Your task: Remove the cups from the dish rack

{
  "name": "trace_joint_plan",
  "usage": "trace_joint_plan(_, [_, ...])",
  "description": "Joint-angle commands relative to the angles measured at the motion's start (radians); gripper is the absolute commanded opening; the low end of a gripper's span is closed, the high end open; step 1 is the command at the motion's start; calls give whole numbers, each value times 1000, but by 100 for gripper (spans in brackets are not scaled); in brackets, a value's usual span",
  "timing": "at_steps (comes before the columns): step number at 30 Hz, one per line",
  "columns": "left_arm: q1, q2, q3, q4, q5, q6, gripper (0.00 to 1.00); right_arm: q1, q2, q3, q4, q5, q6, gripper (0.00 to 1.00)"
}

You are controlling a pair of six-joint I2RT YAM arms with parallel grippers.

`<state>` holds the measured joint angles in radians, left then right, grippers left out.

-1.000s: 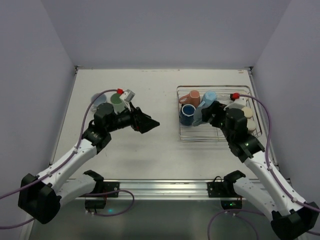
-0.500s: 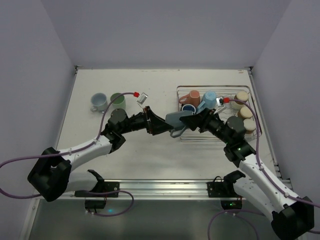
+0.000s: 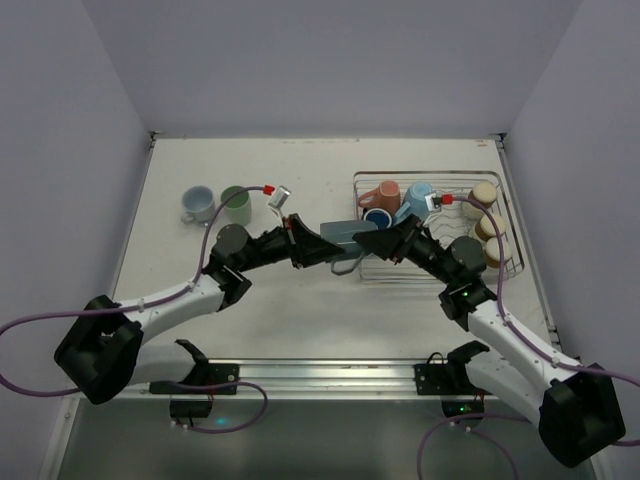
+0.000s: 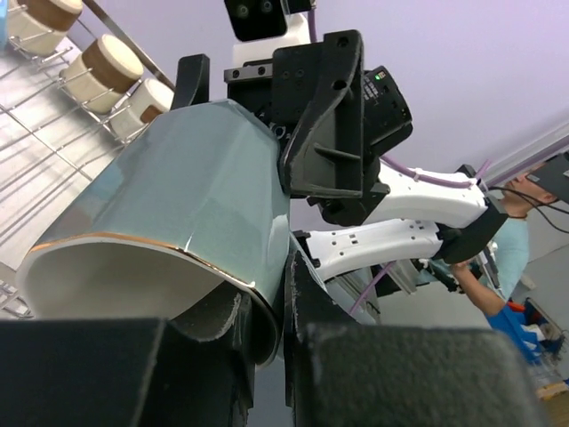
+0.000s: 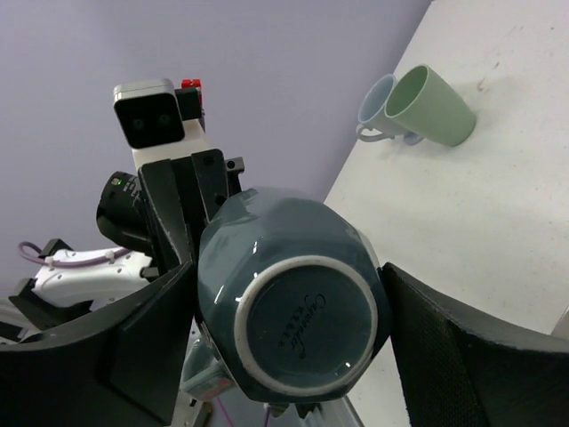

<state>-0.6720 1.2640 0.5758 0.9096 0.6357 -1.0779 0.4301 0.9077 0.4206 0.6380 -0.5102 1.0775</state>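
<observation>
Jointly gripped beside the dish rack [image 3: 450, 174]: blue-grey cup [image 4: 187, 196]; rim in left end effector [image 4: 267, 311]; base in right end effector [image 5: 293, 338].

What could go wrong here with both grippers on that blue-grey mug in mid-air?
1. The left gripper pinches only the thin rim of the blue-grey mug. If the right gripper lets go, the mug may tip or slip out.
2. If either arm pulls while both grip, the mug could be wrenched loose and drop by the dish rack edge.
</observation>
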Motion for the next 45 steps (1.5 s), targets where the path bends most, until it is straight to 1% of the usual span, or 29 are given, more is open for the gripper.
trace_joint_plan(1, [-12,-63,56,-65,-96,104,0,15,-10,17,19,-15,-48,89])
trace_joint_plan(2, [-9,-77,79,-142,-125,140,0,15,-22,33,-32,5,-71,99])
trace_joint_plan(3, [-6,-113,131,-310,-148,235,0,16,-55,41,-78,31,-120,99])
trace_joint_plan(4, [-6,-135,154,-386,-178,286,0,15,-70,47,-160,74,-143,99])
trace_joint_plan(5, [-5,-156,179,-464,-251,330,0,15,-85,55,-196,96,-193,99])
trace_joint_plan(6, [-5,-194,234,-614,-293,416,0,13,-116,60,-227,119,-214,99])
trace_joint_plan(7, [-3,-208,260,-676,-338,456,0,15,-128,61,-283,162,-234,99])
trace_joint_plan(8, [-1,-221,284,-734,-422,485,0,15,-138,64,-309,180,-269,99])
trace_joint_plan(9, [-3,-235,336,-843,-462,536,0,15,-148,67,-334,194,-284,99])
trace_joint_plan(10, [-1,-233,363,-892,-497,562,0,15,-151,72,-381,214,-303,99])
trace_joint_plan(12, [0,-213,432,-1016,-562,611,0,15,-155,79,-414,222,-341,99])
trace_joint_plan(13, [2,-201,450,-1041,-576,625,0,13,-155,81,-443,222,-355,99])
trace_joint_plan(15, [3,-141,531,-1145,-636,670,0,15,-158,89,-472,236,-381,99])
trace_joint_plan(16, [5,-109,562,-1184,-704,690,0,15,-165,89,-495,240,-389,99])
trace_joint_plan(17, [9,-36,599,-1266,-723,728,0,13,-171,90,-508,255,-405,99])
trace_joint_plan(18, [18,4,672,-1310,-734,743,0,15,-177,95,-523,269,-418,99])
trace_joint_plan(20, [55,125,743,-1379,-717,783,0,13,-191,107,-578,288,-447,99])
trace_joint_plan(22, [84,194,834,-1443,-700,808,0,13,-201,115,-619,300,-464,99])
trace_joint_plan(23, [92,269,869,-1469,-700,829,0,15,-213,121,-632,303,-476,99])
trace_joint_plan(24, [98,303,942,-1521,-705,840,0,15,-220,122,-635,309,-481,99])
trace_joint_plan(25, [109,342,975,-1544,-709,849,0,15,-228,124,-665,311,-488,99])
trace_joint_plan(26, [115,415,1040,-1592,-712,864,0,15,-239,127,-676,314,-496,99])
trace_joint_plan(30, [141,567,1157,-1669,-737,889,0,13,-251,133,-722,338,-524,99])
trace_joint_plan(32, [166,648,1217,-1704,-708,895,0,15,-250,136,-742,346,-537,99])
trace_joint_plan(34, [184,693,1248,-1718,-685,904,0,13,-244,136,-750,348,-542,99])
trace_joint_plan(35, [187,739,1288,-1742,-688,911,0,15,-240,136,-750,348,-542,99])
trace_joint_plan(40, [199,833,1363,-1785,-705,931,0,15,-214,130,-739,341,-542,99])
trace_joint_plan(44, [204,900,1409,-1821,-726,940,0,15,-185,150,-768,386,-554,99])
trace_joint_plan(45, [206,905,1412,-1822,-732,938,5,15,-178,158,-794,403,-554,99])
